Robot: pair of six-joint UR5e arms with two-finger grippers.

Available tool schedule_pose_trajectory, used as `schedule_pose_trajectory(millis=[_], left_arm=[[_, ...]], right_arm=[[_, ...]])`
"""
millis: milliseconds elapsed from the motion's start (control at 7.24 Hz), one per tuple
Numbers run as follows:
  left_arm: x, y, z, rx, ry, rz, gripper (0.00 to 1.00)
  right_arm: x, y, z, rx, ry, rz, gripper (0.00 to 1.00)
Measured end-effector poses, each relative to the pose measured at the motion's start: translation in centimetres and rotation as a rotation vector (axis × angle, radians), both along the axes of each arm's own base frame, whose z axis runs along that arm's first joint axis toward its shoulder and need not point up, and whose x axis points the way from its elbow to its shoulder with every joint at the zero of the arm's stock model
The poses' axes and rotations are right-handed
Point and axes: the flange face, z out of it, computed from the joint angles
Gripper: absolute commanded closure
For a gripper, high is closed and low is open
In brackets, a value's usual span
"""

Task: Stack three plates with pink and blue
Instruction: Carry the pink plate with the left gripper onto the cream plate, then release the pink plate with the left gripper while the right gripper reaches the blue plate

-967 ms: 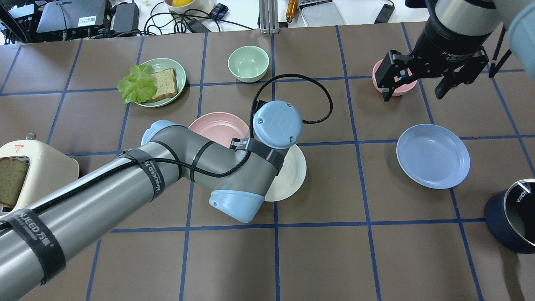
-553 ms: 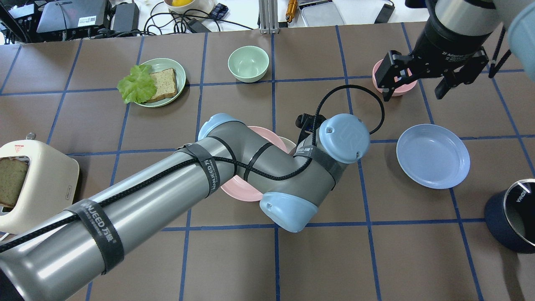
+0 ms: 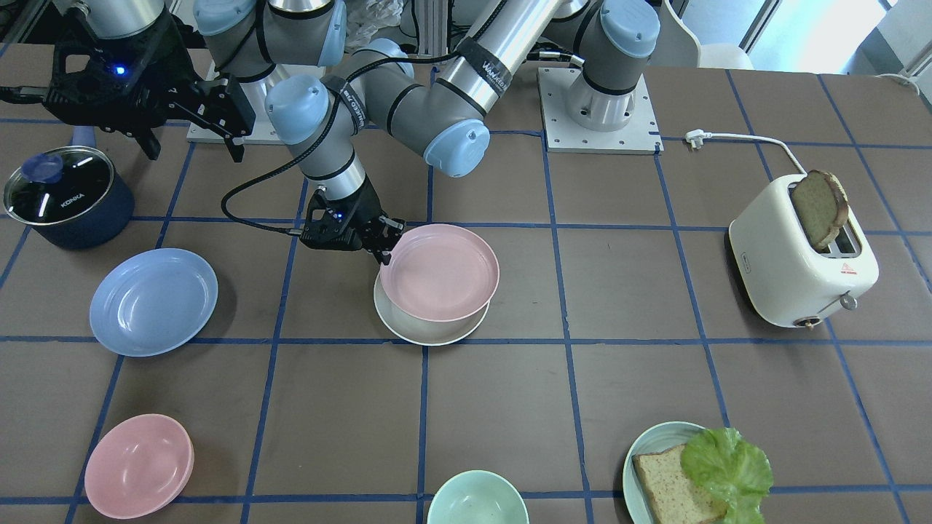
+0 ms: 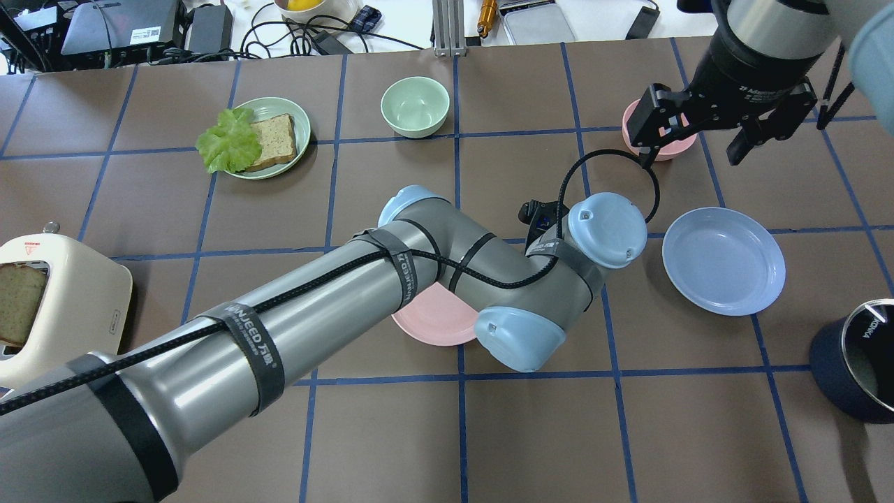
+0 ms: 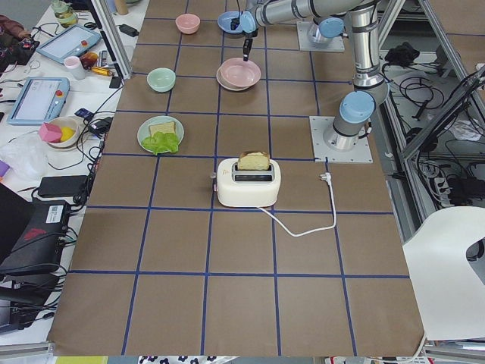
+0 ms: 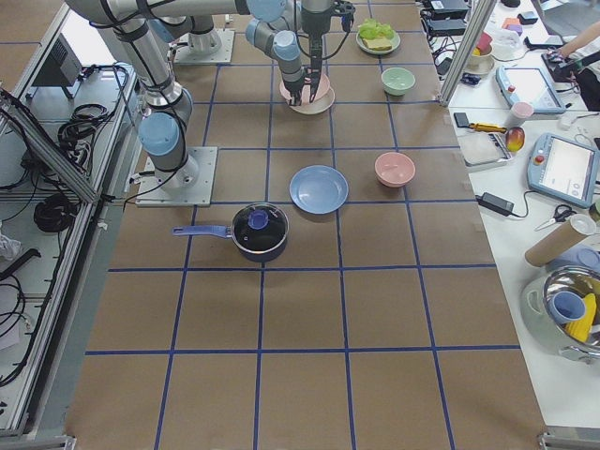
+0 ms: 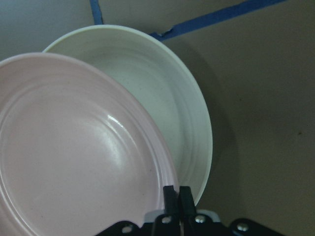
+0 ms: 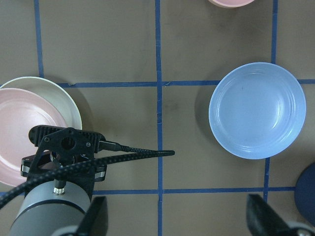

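Note:
My left gripper (image 3: 384, 246) is shut on the rim of the pale pink plate (image 3: 440, 273). It holds the plate over the white plate (image 3: 429, 332), shifted a little toward the robot; the wrist view shows the fingers (image 7: 171, 196) pinching the pink rim (image 7: 74, 157) above the white plate (image 7: 162, 98). In the overhead view my arm hides most of the pink plate (image 4: 433, 323). The periwinkle blue plate (image 4: 723, 260) lies alone to the right. My right gripper (image 4: 691, 155) hangs open and empty, high above the far right of the table.
A pink bowl (image 3: 138, 466) sits beyond the blue plate, under my right gripper. A green bowl (image 4: 415, 105) and a teal plate (image 4: 302, 124) with bread and lettuce stand at the back. A toaster (image 4: 63, 300) is at the left edge, a dark pot (image 4: 855, 363) at the right.
My left arm has swung right, carrying the pink plate from beside the white plate to over it. The right arm has not moved.

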Motion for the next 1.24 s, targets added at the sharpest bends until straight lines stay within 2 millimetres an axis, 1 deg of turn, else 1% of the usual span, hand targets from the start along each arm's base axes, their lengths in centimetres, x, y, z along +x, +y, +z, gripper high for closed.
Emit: schedule_pose_trajectory(millis=[138, 276, 553, 829, 967, 1243], left_arm=[[-1.0, -0.5, -0.3, 0.012, -0.012, -0.003, 1.00], [-1.6, -0.7, -0.7, 0.027, -0.027, -0.004, 1.00], [-2.0, -1.0, -1.4, 0.047, -0.045, -0.004, 1.00], [-1.7, -1.3, -0.7, 0.053, -0.052, -0.010, 1.00], [-1.3, -1.5, -0.2, 0.062, -0.057, -0.017, 1.00], [-0.9, -2.0, -0.7, 0.080, -0.066, -0.020, 1.00]], right_arm=[[0.0, 0.0, 0.0, -0.001, 0.001, 0.008, 0.00], [-0.1, -0.1, 0.0, -0.003, 0.002, 0.013, 0.00], [-0.4, -0.3, 0.0, -0.007, 0.007, 0.015, 0.00], [-1.2, -0.6, 0.2, -0.011, 0.013, 0.008, 0.00], [-2.6, -1.2, -0.1, -0.007, 0.012, 0.002, 0.00], [-8.0, -2.6, -0.8, 0.007, 0.002, 0.002, 0.00]])
